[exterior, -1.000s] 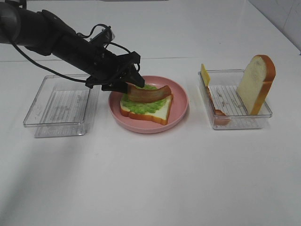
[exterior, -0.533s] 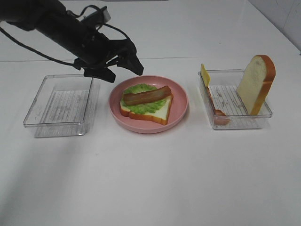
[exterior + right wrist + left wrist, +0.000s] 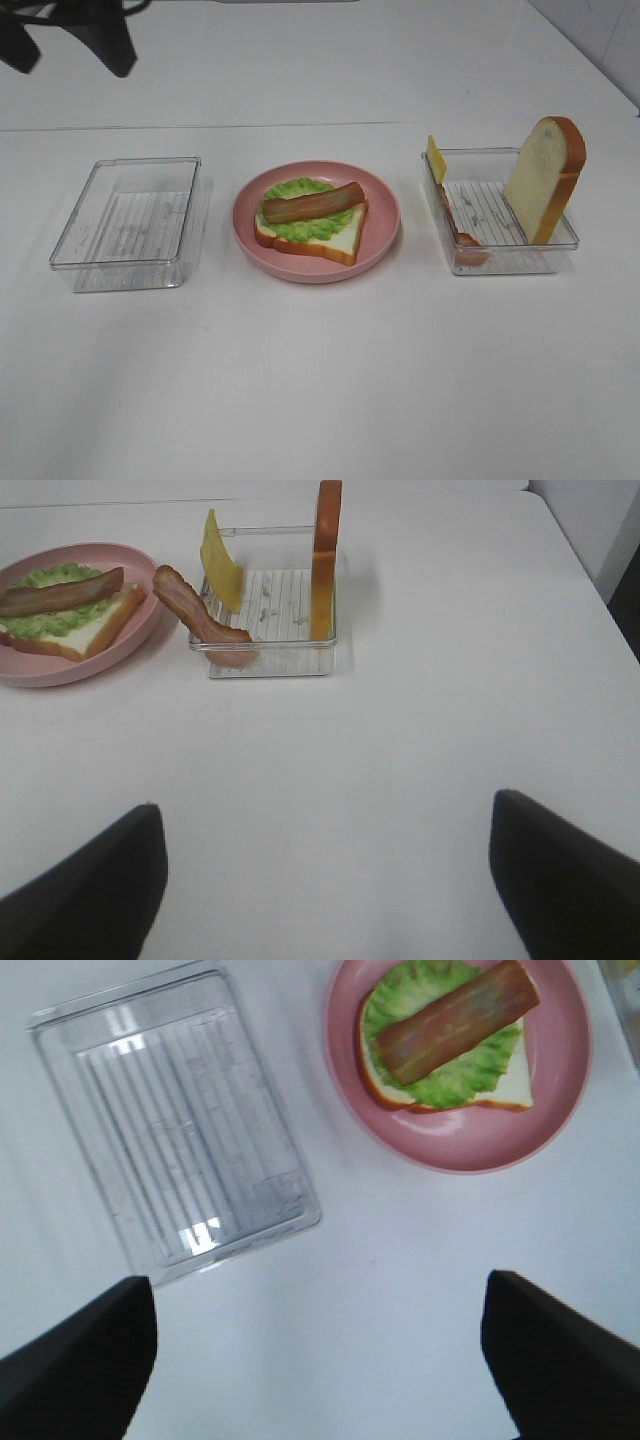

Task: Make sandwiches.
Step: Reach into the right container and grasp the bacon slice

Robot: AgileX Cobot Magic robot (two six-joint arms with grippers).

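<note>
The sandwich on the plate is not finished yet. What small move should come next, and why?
Probably the right gripper, its fingers open, should move toward the cheese slice leaning in the right tray. The plate holds only bread, lettuce and one bacon strip, and the left gripper is farther from that tray.

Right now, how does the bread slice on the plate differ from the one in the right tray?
Pose: the plate bread slice lies flat on the pink plate; the tray bread slice stands on edge in the right tray.
Load: the plate bread slice carries lettuce and a bacon strip; the tray bread slice is bare.
Shared: white face, orange-brown crust.
</note>
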